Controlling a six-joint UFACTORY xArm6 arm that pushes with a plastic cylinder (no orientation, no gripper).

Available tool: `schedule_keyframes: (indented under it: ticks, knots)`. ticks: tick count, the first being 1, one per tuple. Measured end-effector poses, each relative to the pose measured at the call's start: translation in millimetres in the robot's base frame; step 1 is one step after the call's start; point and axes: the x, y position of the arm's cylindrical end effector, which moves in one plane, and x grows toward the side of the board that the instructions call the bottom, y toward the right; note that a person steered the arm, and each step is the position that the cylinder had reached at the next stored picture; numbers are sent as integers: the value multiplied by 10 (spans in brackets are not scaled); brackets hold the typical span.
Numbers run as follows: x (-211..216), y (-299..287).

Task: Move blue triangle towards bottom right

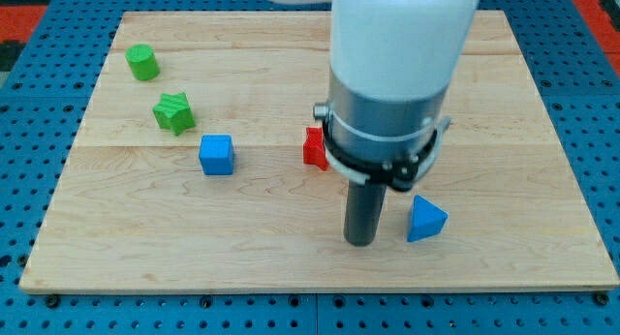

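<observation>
1. Camera view, the task's thing: the blue triangle [425, 219] is a small solid wedge of bright blue, with one lighter face turned to the view's right and a point toward the view's top. It lies in the lower right part of the wooden board [145, 248], near the board's bottom edge.
2. The arm ends in a dark rod, not a hand, so nothing spreads or pinches. The tip [360, 242] is down at the board, just beside the blue triangle on the view's left; they do not touch.
3. A red block [314, 147], partly hidden by the arm, sits above the tip.
4. A blue cube [217, 154] lies left of centre.
5. A green star [174, 113] and a green cylinder [142, 62] sit at upper left.
</observation>
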Motion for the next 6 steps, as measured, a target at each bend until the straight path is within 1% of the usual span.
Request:
schedule_keyframes:
  ticks: [1, 2, 3, 4, 5, 6]
  knots:
    - [24, 589]
    - [112, 1029]
    - [-67, 899]
    - [-233, 1000]
    - [-136, 1255]
    - [-568, 1224]
